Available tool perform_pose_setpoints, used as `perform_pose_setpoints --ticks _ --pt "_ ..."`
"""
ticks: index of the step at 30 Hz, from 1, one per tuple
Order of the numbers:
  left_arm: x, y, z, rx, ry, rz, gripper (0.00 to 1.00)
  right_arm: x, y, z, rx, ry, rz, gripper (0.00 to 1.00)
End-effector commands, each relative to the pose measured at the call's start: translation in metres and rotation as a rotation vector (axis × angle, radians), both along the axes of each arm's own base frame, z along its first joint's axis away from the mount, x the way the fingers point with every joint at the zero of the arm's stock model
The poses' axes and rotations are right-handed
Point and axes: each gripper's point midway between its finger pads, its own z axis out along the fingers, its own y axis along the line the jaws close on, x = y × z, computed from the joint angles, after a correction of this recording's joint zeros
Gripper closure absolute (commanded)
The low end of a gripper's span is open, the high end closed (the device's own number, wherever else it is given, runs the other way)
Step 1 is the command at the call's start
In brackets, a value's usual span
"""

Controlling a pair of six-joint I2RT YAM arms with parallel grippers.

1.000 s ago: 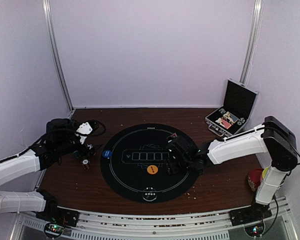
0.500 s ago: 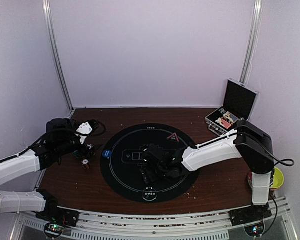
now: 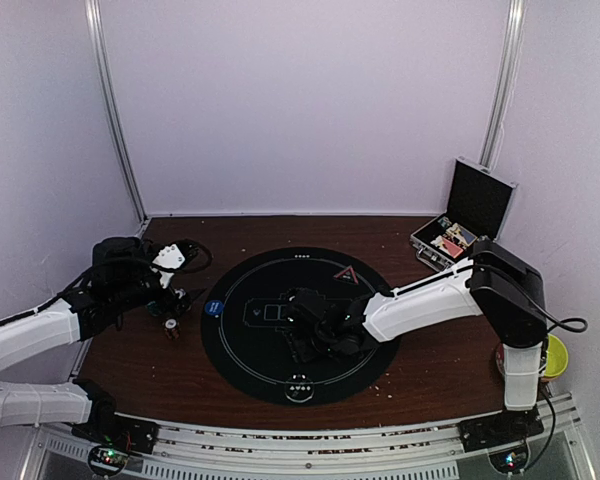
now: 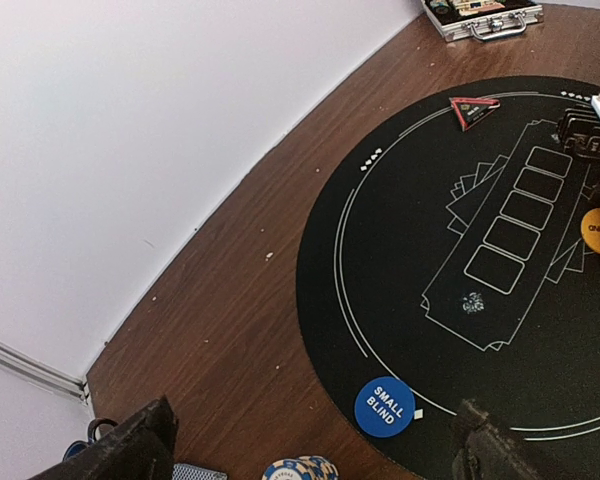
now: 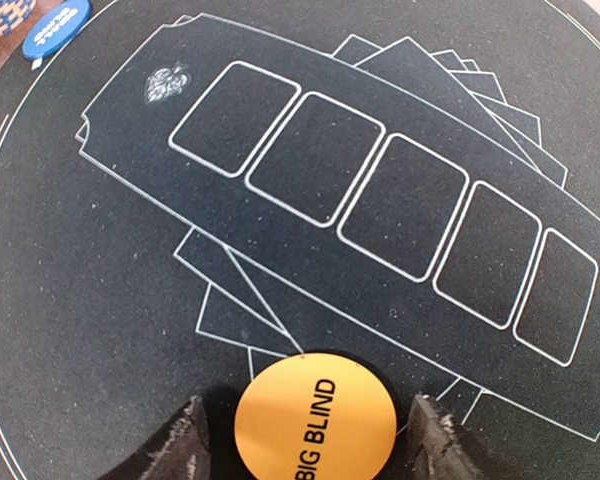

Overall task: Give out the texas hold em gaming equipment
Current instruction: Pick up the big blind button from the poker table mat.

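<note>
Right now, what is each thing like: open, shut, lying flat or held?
Left gripper: open, empty.
Right gripper: open, straddling the orange BIG BLIND disc.
Orange BIG BLIND disc: flat on the black mat, not lifted.
Blue SMALL BLIND disc: flat, at the mat's rim.
Red triangle marker: flat on the mat.
Silver-edged black case: open, lid up.

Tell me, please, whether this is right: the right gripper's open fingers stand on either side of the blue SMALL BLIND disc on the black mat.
Only the disc is wrong: the right wrist view shows the orange BIG BLIND disc on the black mat between the open fingers of the right gripper. The blue SMALL BLIND disc lies off at the mat's edge.
</note>
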Motion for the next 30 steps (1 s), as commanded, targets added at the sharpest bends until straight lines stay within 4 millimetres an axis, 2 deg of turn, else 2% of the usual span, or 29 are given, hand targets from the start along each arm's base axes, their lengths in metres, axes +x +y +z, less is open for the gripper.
perform_pose_setpoints --ticks 1,6,12,14,15,23,30 --pt "0.004 0.001 0.005 -0.017 -0.03 0.01 0.02 -0.013 -0.002 -0.028 -0.038 0.067 0.019 0.34" --pt "0.004 0.0 0.006 -0.019 -0.033 0.008 0.02 -0.008 -0.006 -0.023 -0.04 0.041 -0.007 0.43" --pt "0.005 0.001 0.006 -0.019 -0.031 0.012 0.02 -0.005 -0.007 -0.018 -0.036 0.023 -0.024 0.46" --pt "0.005 0.001 0.006 -0.018 -0.031 0.013 0.02 -0.005 -0.007 -0.017 -0.032 0.019 -0.026 0.54" --pt "0.004 0.001 0.006 -0.018 -0.032 0.011 0.02 -0.005 -0.007 -0.016 -0.03 0.018 -0.027 0.55" --pt "0.004 0.001 0.006 -0.019 -0.032 0.012 0.02 -0.002 -0.007 -0.007 -0.021 0.001 -0.031 0.53" --pt "0.004 0.001 0.005 -0.017 -0.03 0.014 0.02 0.007 -0.018 0.028 -0.01 -0.07 -0.065 0.51"
